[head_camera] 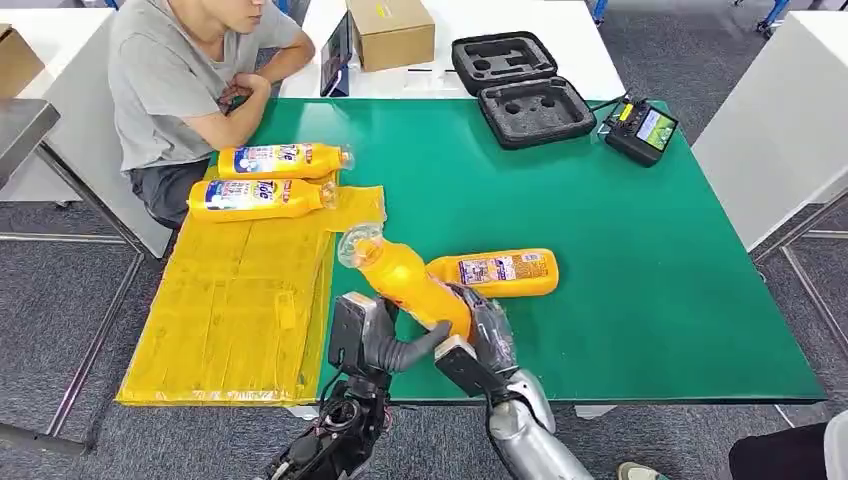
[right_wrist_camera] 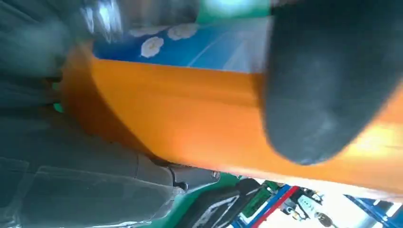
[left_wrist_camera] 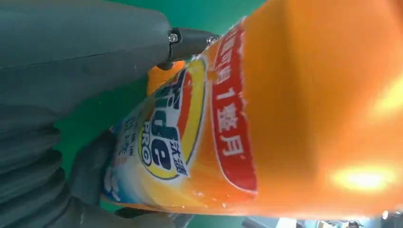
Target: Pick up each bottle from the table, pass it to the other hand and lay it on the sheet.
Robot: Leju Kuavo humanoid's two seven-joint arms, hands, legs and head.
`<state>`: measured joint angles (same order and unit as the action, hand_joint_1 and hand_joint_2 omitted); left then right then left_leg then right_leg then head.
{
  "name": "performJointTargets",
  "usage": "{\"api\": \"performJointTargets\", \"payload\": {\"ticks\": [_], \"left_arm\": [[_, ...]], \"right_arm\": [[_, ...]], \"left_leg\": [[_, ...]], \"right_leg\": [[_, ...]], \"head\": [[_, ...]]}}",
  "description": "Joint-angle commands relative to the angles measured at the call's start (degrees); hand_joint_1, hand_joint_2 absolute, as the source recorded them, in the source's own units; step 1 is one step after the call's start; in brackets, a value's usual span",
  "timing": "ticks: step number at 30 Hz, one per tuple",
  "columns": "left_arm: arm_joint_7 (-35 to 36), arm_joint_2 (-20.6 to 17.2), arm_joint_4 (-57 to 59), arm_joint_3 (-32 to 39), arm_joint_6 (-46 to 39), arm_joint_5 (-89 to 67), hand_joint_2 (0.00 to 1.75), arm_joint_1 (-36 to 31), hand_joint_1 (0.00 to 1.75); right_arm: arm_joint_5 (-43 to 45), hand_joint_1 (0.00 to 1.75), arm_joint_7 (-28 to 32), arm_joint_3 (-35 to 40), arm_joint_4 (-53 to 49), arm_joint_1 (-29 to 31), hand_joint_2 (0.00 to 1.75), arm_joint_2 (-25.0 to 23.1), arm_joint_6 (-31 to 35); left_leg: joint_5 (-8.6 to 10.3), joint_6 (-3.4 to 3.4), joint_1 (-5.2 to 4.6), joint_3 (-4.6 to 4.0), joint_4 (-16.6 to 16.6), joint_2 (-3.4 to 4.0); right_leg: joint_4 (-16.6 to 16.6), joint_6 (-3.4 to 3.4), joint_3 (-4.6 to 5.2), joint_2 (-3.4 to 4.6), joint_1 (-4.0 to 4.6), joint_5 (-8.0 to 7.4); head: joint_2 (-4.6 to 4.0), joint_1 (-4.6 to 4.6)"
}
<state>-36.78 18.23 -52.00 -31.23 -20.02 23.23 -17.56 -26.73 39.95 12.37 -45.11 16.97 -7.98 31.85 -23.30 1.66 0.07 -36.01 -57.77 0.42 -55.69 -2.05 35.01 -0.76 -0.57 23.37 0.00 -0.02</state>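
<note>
An orange detergent bottle hangs tilted over the near edge of the green table, cap end toward the yellow sheet. My right hand wraps its lower body, a dark finger lying across the bottle. My left hand closes on it from the other side, thumb against the label of the bottle. Another orange bottle lies on the table just behind. Two bottles lie on the sheet's far end.
A person in a grey shirt sits at the table's far left corner, arms near the sheet. At the back stand an open black foam case, a cardboard box and a black controller. A white table stands to the right.
</note>
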Motion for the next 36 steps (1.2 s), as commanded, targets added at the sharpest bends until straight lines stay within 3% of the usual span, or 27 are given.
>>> {"api": "performJointTargets", "payload": {"ticks": [1,2,13,14,16,17,18,19,21,26,30,36], "left_arm": [[0.3,-0.5,5.2,-0.4,0.2,1.1,1.75,-2.9,1.75],[0.2,-0.5,5.4,-0.3,0.2,1.4,1.75,-3.1,1.75],[-0.5,-0.2,5.6,0.0,-0.2,2.5,1.75,-4.0,1.75],[-0.9,-0.2,5.4,0.1,-0.5,2.8,1.75,-4.1,1.75],[-1.1,-0.3,4.7,0.7,-1.0,3.3,1.75,-4.2,1.75],[-1.2,-0.5,4.1,1.4,-1.4,3.8,1.75,-4.3,1.75],[-1.2,-0.7,3.5,1.7,-1.4,4.0,1.75,-4.4,1.75],[-1.2,-0.8,3.3,1.9,-1.5,4.2,1.75,-4.4,1.75],[-1.3,-1.1,2.2,2.2,-1.6,4.4,1.75,-4.5,1.75],[-3.0,-2.5,-0.6,2.8,-3.8,3.1,1.75,-4.3,1.75],[-3.2,-5.9,-9.2,8.3,-10.1,-5.4,1.75,-2.5,1.75],[-3.2,-7.0,-11.1,10.9,-9.1,-7.6,1.75,-1.3,1.75]], "right_arm": [[-0.5,1.47,0.0,2.1,6.4,3.5,1.75,-1.0,0.3],[-1.0,1.4,0.0,2.3,7.0,3.7,1.75,-1.1,0.8],[-7.1,1.4,-0.9,4.5,10.8,5.0,1.75,-2.0,5.5],[-8.6,1.29,-1.7,4.6,11.5,5.1,1.75,-2.2,6.6],[-9.5,0.79,-2.5,4.6,12.2,5.1,1.75,-2.4,7.0],[-9.9,1.06,-2.8,4.5,12.6,5.0,1.75,-2.5,7.2],[-10.5,1.08,-2.9,4.5,13.0,5.0,1.75,-2.5,7.6],[-10.8,0.84,-2.9,4.5,13.1,5.0,1.75,-2.6,7.8],[-11.9,0.0,-3.3,3.6,13.5,4.8,1.75,-3.0,8.1],[-10.3,0.0,-2.1,2.0,15.1,5.2,1.75,-3.1,7.5],[-9.1,0.0,-1.0,0.4,13.3,3.8,1.75,-3.4,5.0],[-9.3,0.0,-0.8,0.2,12.4,3.0,1.75,-3.6,4.7]], "left_leg": [[-0.11,-0.09,0.03,0.28,0.0,0.06],[-0.08,-0.07,0.02,0.2,0.0,0.05],[-0.06,-0.07,0.03,0.18,0.0,0.0],[-0.13,-0.1,0.04,0.33,0.0,0.05],[-0.1,-0.09,0.04,0.26,0.0,0.03],[-0.07,-0.07,0.03,0.18,0.0,0.03],[-0.13,-0.1,0.05,0.33,0.0,0.02],[-0.07,-0.08,0.05,0.2,0.0,-0.03],[-0.05,-0.08,0.05,0.18,0.0,-0.04],[-0.12,-0.12,0.06,0.32,0.0,-0.03],[-0.15,-0.14,0.06,0.34,0.0,0.08],[-0.09,-0.1,0.05,0.24,0.0,0.11]], "right_leg": [[0.0,0.07,-0.24,0.13,0.02,0.08],[0.0,0.06,-0.18,0.11,0.02,0.05],[0.0,0.05,-0.16,0.05,0.02,0.05],[0.0,0.08,-0.3,0.13,0.03,0.11],[0.0,0.07,-0.24,0.1,0.03,0.08],[0.0,0.05,-0.16,0.08,0.02,0.05],[0.0,0.09,-0.3,0.11,0.04,0.11],[0.0,0.07,-0.19,0.04,0.04,0.07],[0.0,0.07,-0.17,0.02,0.04,0.06],[0.0,0.1,-0.3,0.06,0.05,0.12],[0.0,0.12,-0.27,0.18,0.04,0.12],[0.0,0.08,-0.17,0.18,0.04,0.06]], "head": [[0.0,0.0],[0.0,0.0],[0.0,0.0],[0.0,0.0],[0.0,0.0],[0.0,0.0],[0.0,0.0],[0.0,0.0],[0.0,0.0],[0.0,0.0],[0.0,0.0],[0.0,0.0]]}}
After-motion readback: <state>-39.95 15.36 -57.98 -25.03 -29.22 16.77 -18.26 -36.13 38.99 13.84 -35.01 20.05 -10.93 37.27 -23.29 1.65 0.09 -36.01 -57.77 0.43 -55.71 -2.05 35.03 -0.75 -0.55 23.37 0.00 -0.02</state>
